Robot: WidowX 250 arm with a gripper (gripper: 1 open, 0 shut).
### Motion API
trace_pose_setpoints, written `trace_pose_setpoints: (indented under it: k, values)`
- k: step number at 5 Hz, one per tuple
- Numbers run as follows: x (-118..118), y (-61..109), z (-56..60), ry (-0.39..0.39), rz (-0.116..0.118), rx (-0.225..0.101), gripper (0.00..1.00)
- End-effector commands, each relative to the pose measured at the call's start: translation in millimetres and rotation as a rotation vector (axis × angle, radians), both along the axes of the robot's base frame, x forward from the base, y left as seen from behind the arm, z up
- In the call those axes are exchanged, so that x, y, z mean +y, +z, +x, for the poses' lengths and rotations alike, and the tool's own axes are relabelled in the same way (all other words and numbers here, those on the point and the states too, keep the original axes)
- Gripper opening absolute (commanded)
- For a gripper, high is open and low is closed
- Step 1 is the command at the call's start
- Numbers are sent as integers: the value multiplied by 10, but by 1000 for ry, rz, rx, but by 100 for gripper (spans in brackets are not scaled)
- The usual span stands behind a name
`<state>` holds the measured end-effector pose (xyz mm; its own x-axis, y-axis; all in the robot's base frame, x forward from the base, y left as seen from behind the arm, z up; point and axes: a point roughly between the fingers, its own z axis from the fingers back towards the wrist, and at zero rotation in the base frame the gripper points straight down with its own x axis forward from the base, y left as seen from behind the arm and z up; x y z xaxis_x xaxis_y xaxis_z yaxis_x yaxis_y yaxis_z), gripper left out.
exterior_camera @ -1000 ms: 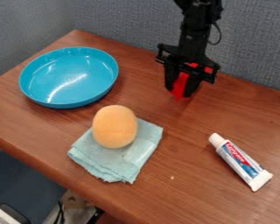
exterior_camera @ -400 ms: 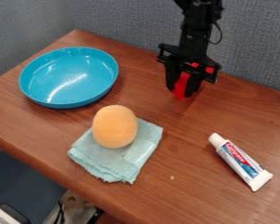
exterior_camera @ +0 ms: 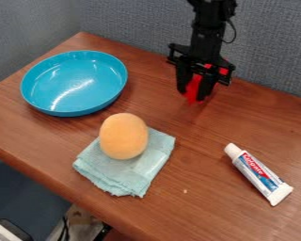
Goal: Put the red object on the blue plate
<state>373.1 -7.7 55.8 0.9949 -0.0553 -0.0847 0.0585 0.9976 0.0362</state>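
Red block [exterior_camera: 194, 89], shifted slightly back since earlier, gripped in black claw [exterior_camera: 201, 83]; transfer to blue plate [exterior_camera: 74, 83] remains.

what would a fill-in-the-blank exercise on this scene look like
The round blue plastic plate is ____. The orange rounded object rests on a folded ____. The white tube with red print lies with its ____ end nearest the claw. The object at the claw is coloured ____.

Missing words: empty; cloth; cap; red.
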Motion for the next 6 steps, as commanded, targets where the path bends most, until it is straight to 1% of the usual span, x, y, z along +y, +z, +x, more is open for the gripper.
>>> trace_pose_setpoints:
  k: [1, 5, 6]
  values:
    - [63, 300, 124, 0, -5, -98, 0]
    - [68, 144, 146, -42, -13, -82, 0]
    - [83, 112, 157, -43, -11, -78, 0]
